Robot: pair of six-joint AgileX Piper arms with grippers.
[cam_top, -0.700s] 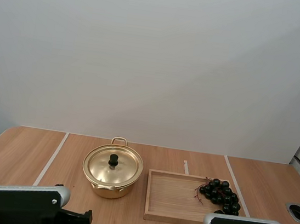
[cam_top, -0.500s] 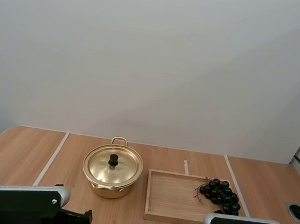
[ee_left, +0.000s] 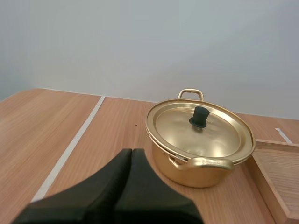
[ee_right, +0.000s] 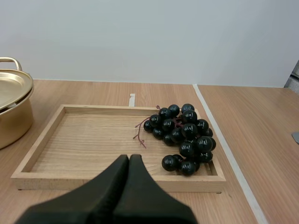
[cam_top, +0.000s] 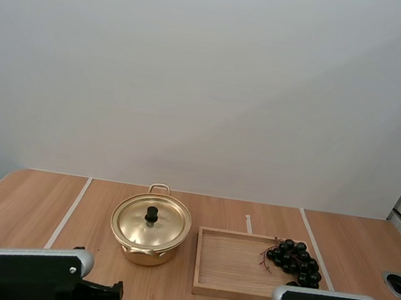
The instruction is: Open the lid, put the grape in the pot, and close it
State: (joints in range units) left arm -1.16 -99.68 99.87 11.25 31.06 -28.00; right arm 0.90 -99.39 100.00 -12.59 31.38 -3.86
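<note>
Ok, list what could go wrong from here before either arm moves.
1. The lid offers only a small black knob. The left tool, shut now, could slip off it or nudge the pot.
2. The grapes crowd the right end of the tray. The right tool, also shut, may catch the rim or lift only part of the bunch.

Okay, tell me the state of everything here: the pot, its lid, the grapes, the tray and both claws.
Pot: upright on the table, closed.
Lid: on the pot, knob up.
Grapes: one bunch, lying at the tray's right end.
Tray: flat on the table beside the pot, holding the grapes.
Left claw: shut, empty, short of the pot.
Right claw: shut, empty, short of the tray.
</note>
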